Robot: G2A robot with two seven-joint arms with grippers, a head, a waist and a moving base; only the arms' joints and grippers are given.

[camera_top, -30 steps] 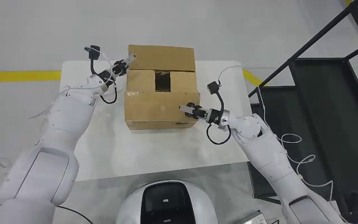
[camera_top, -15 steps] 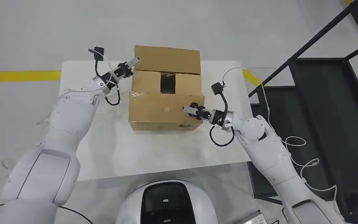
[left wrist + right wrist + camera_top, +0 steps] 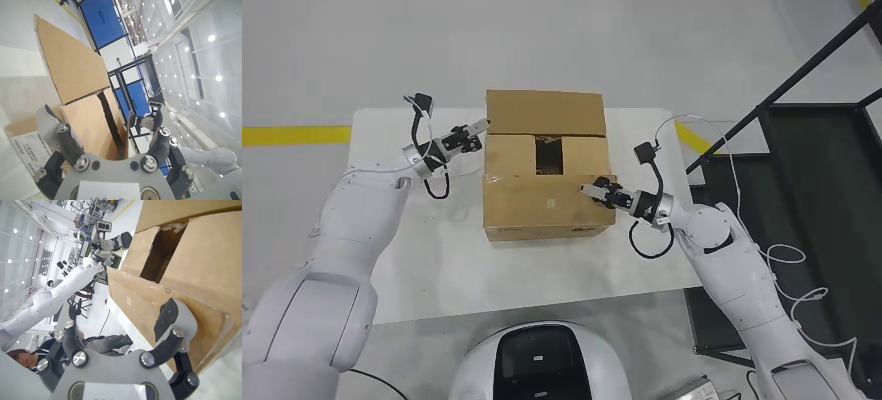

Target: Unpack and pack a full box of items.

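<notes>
Now left claw (image 3: 476,129), right claw (image 3: 589,189) at box (image 3: 542,208)

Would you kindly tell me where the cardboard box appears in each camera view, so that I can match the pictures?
Top view: the box stands at the middle of the table.
Left wrist view: the box is close up, seen from one end, with one large flap open.
Right wrist view: the box is close up, seen from the opposite end.
Shared landmark: the dark gap between the inner flaps.
</notes>
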